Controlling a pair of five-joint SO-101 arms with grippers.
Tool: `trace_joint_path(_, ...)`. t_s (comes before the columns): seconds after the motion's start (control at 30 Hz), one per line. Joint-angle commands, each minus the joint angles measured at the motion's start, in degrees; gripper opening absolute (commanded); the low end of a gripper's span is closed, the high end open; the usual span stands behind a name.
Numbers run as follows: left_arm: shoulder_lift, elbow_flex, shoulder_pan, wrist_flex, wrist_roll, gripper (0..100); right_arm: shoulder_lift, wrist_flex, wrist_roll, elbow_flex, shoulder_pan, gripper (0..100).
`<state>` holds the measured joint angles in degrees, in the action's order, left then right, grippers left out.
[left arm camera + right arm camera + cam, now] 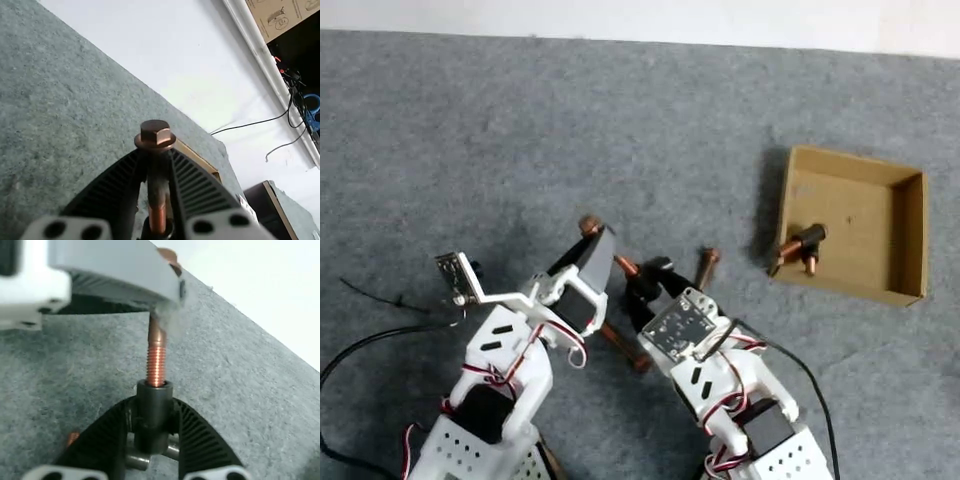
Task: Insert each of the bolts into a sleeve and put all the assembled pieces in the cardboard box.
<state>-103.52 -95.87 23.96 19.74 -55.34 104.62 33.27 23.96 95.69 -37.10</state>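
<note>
The left pincer (pixel 156 157) is clenching a bolt (pixel 155 134), its threaded tip sitting in the sleeve (pixel 152 415) the right pincer (pixel 153 402) is gripping, mid-frame.

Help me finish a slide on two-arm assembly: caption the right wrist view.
Right gripper grips a black sleeve; left gripper holds a copper bolt with its threaded tip in the sleeve's mouth.

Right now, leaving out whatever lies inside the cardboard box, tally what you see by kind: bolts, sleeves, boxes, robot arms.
Bolts: 3 (held bolt in the left gripper, loose bolt, bolt between the arms)
Sleeves: 3 (sleeve in the right gripper, two loose sleeves)
Boxes: 1 (cardboard box)
Robot arms: 2 (left arm, right arm)
Total: 9
</note>
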Motion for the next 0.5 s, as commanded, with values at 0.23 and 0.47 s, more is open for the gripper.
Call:
trace_joint_path(0.23, -0.8, -1.2, 9.4, 7.7, 7.6, 1, 0.7, -2.0, 0.4, 8.6, 2.0, 0.5)
trace_joint_path(0.47, -0.8, -1.3, 6.0, 7.6, 7.5, 15, 0.7, -2.0, 0.3, 8.6, 2.0, 0.5)
